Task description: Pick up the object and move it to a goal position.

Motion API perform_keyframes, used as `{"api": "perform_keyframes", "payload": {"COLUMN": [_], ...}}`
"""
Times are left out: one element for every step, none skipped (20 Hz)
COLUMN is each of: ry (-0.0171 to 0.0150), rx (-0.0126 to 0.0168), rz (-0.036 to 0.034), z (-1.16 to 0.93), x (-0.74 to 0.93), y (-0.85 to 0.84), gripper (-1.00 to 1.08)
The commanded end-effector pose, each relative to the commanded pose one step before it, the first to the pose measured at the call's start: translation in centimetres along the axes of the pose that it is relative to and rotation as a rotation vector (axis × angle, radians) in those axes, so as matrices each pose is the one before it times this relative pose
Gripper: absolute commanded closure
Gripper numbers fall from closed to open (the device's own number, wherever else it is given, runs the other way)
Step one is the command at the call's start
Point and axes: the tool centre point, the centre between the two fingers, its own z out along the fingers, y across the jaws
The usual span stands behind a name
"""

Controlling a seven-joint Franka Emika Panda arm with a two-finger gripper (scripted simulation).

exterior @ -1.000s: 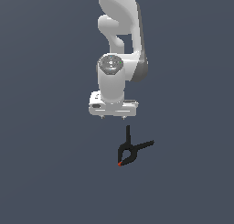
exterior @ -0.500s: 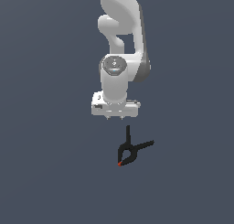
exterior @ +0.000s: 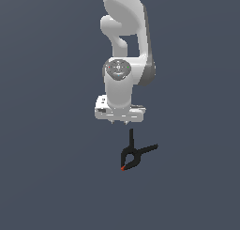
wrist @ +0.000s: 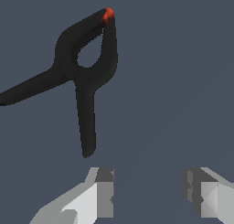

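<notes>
One clamp (wrist: 82, 67) on floor | claw (wrist: 148, 193) spread, apart from it

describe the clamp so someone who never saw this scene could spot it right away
Find the white robot arm hanging over the plain dark surface; its gripper points down, fingers apart. Just below it in the exterior view lies the small black spring clamp, the only loose object: two thin splayed handles, rounded jaws and a red-orange tip.

Black clamp (exterior: 132, 157) on grey floor (exterior: 51, 168)
</notes>
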Motion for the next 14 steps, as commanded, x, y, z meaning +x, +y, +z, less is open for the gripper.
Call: {"api": "perform_keyframes", "payload": {"ry": [-0.00138, -0.00070, -0.00083, -0.00097, -0.00114, -0.00132, -0.00153, -0.00176, -0.00201, -0.00228, -0.00248, -0.00266, -0.00283, -0.00300], "rx": [0.00683, 0.00340, 0.00370, 0.00399, 0.00428, 0.00456, 0.00484, 0.00511, 0.00537, 0.00560, 0.00563, 0.00558, 0.00552, 0.00545], "rz": [0.03224, 0.01620, 0.01762, 0.01904, 0.02045, 0.02187, 0.02328, 0.02468, 0.02610, 0.02742, 0.02779, 0.02776, 0.02774, 0.02770], "z": [0.188, 0.092, 0.102, 0.112, 0.122, 0.133, 0.144, 0.156, 0.168, 0.180, 0.187, 0.191, 0.194, 0.198], "x": [0.283, 0.136, 0.143, 0.149, 0.153, 0.155, 0.156, 0.155, 0.152, 0.146, 0.133, 0.118, 0.103, 0.088], "y": [-0.416, -0.205, -0.227, -0.248, -0.271, -0.294, -0.317, -0.341, -0.365, -0.390, -0.399, -0.403, -0.406, -0.409], "gripper": [-0.20, -0.20, -0.20, -0.20, -0.20, -0.20, -0.20, -0.20, -0.20, -0.20, -0.20, -0.20, -0.20, -0.20]}}
